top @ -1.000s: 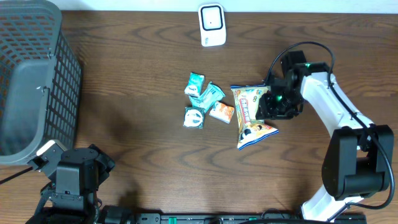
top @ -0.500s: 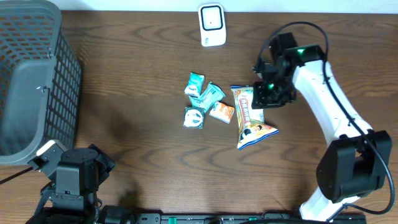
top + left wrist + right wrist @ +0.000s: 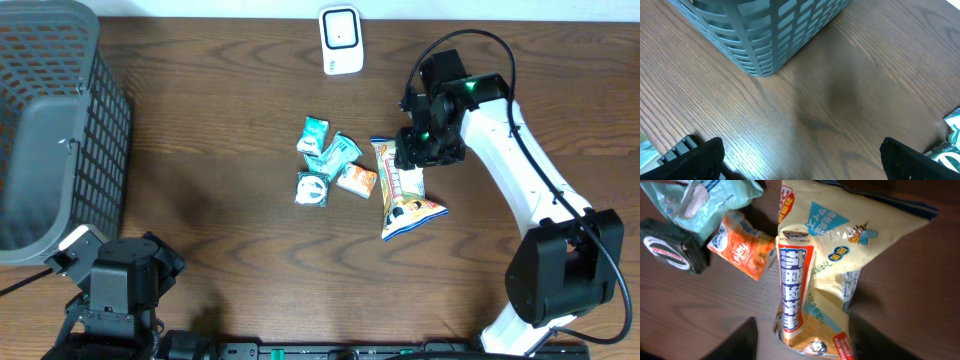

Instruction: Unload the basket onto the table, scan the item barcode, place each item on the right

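Note:
The item is a yellow snack bag [image 3: 405, 192] with a red-and-white stripe, lying flat on the wooden table right of centre. My right gripper [image 3: 411, 155] hovers over its far end. In the right wrist view the snack bag [image 3: 840, 270] fills the middle of the frame. Part of its printed wrapper shows between the dark fingers of the right gripper [image 3: 802, 340], which stands open with a gap on the left side. A white scanner [image 3: 341, 40] stands at the back edge. My left gripper [image 3: 802, 165] is open over bare wood at the front left, nothing between its fingers.
Small packets lie just left of the bag: a teal one [image 3: 314, 133], an orange one [image 3: 356, 180] and a square dark one [image 3: 311, 189]. A grey mesh basket [image 3: 50, 130] fills the far left, and its corner [image 3: 765, 30] shows in the left wrist view.
The right arm has swung up and left, from beside the bag's middle to over its far end. Its jaws narrowed, then widened again. The bag and the left arm have not moved.

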{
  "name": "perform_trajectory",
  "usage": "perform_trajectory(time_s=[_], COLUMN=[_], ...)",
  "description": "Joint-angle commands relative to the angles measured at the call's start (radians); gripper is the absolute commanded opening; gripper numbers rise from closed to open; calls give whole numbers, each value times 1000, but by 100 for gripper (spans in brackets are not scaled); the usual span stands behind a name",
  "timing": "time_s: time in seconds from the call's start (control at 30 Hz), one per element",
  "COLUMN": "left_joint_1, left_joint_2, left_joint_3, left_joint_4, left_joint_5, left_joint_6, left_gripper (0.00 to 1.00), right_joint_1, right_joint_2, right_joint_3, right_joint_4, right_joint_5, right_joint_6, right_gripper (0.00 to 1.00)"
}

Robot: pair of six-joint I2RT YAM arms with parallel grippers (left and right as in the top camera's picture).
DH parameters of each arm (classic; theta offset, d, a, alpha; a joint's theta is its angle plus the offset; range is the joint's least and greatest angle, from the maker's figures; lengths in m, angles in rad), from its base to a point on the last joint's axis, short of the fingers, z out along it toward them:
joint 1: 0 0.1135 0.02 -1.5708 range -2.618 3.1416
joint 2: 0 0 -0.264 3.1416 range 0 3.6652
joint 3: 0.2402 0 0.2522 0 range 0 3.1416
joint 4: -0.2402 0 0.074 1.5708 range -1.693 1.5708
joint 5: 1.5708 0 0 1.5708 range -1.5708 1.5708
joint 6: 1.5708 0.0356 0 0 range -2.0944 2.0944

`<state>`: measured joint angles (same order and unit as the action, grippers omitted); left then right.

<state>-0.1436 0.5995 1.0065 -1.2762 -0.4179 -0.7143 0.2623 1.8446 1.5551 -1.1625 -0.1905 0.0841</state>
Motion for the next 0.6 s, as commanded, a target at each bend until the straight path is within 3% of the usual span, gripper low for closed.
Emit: perform_trajectory(time_s=[0.0, 0.07, 0.13, 0.2, 0.23, 0.57], left_joint_1=[7, 7, 7, 7, 7, 7], left_joint_2=[-1, -1, -1, -1, -1, -1], left_joint_3=[0, 0, 0, 0, 0, 0], left_joint_4=[-3, -3, -3, -3, -3, -3], left_joint_5=[-17, -17, -17, -17, -17, -17], left_joint_6=[-13, -13, -13, -13, -13, -13], left_gripper=[98, 98, 98, 98, 98, 98], right_joint_1=[5, 6, 7, 8, 8, 41], right_joint_2=[0, 0, 0, 0, 0, 1], right_joint_3=[12, 11, 8, 2, -4, -111], right_joint_4=[3, 2, 3, 11, 22, 162], right_joint_5=[-26, -29, -29, -29, -28, -24], right_joint_6=[16, 16, 16, 17, 24, 80], right_gripper=[69, 64, 33, 9, 3, 1])
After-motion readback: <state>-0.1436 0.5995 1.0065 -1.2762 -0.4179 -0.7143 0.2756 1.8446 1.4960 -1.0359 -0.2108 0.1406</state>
